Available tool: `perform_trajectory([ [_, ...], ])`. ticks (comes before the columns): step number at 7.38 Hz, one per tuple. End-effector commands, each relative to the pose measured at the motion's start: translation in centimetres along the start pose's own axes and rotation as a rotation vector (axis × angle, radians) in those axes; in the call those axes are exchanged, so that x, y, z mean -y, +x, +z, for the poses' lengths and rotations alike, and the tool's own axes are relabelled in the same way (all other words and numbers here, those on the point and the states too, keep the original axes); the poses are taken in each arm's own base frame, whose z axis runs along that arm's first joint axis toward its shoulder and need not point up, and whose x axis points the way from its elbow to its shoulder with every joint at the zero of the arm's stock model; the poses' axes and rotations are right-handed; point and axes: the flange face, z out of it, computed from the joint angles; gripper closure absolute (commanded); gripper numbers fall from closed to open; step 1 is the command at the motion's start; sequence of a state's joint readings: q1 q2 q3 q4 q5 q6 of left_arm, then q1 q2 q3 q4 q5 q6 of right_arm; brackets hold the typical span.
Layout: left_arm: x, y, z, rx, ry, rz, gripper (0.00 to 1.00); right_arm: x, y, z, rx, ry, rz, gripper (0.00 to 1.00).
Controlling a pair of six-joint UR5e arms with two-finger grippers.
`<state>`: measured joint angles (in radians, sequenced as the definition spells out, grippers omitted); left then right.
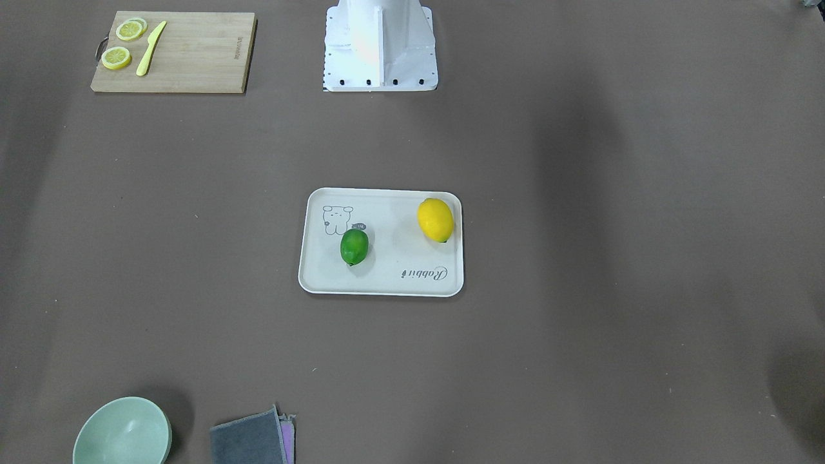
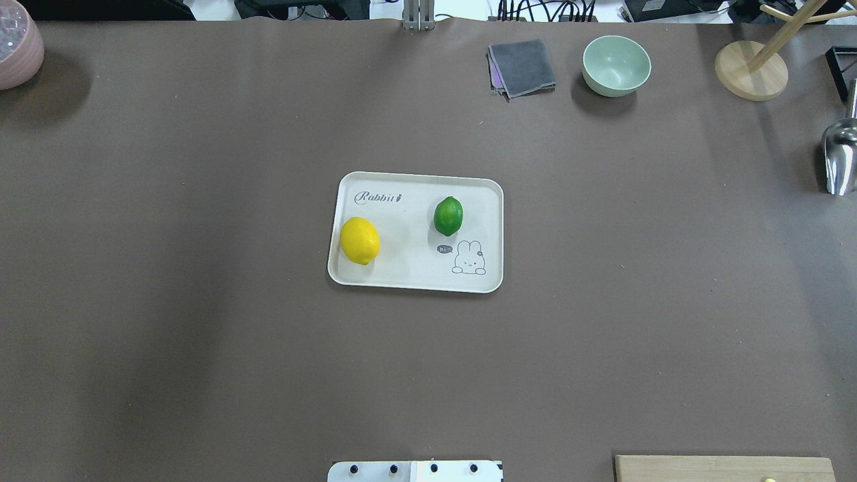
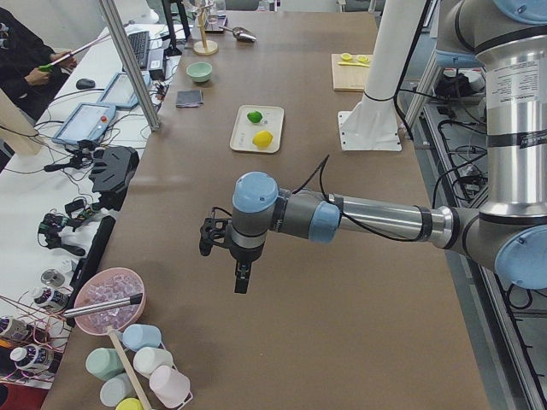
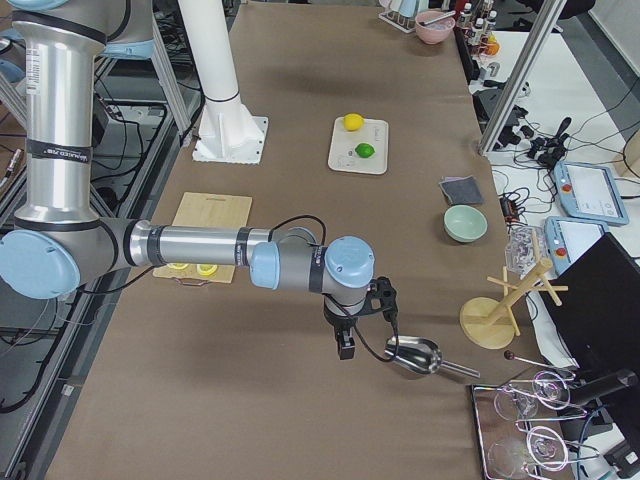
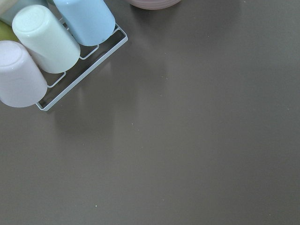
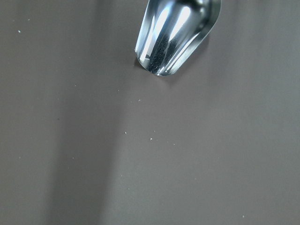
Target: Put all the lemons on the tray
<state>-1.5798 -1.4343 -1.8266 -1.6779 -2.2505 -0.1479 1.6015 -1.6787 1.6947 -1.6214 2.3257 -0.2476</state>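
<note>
**Both lemons on the tray.** The tray point(image 2: 415, 280) lies flat at the middle of the bench point(image 2: 201, 348). It is well apart from both tools and between them along the bench's length.

- **Lemons:** The yellow lemon point(image 2: 360, 241) rests by the tray edge nearer the left tool. The green lemon point(image 2: 448, 215) rests nearer the right tool, just beside the rabbit drawing. The 2 fruits do not touch.
- **Left tool:** The left tool point(image 3: 240, 275) hangs over bare bench at its own end, pointing down. A rack of upturned cups point(image 5: 44, 42) and a pink bowl point(image 3: 107, 299) sit near it. Whether it is released or clenched cannot be told.
- **Right tool:** The right tool point(image 4: 346, 346) hangs over the opposite end, also pointing down, with a metal scoop point(image 6: 176, 33) lying just beside it. Its state cannot be told either.
- **Other items:** A cutting board point(image 1: 193, 61) with lemon slices point(image 1: 116, 58) and a yellow knife point(image 1: 150, 48) lies on the right tool's side of the tray.
</note>
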Motion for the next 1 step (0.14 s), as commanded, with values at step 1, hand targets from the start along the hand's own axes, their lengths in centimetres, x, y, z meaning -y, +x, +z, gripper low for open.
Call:
perform_trajectory([
  [1,0.0,0.02,0.03,0.003,-0.001,0.001,0.03,-0.11,-0.04,-0.08,0.002,0.002,0.0,0.0],
])
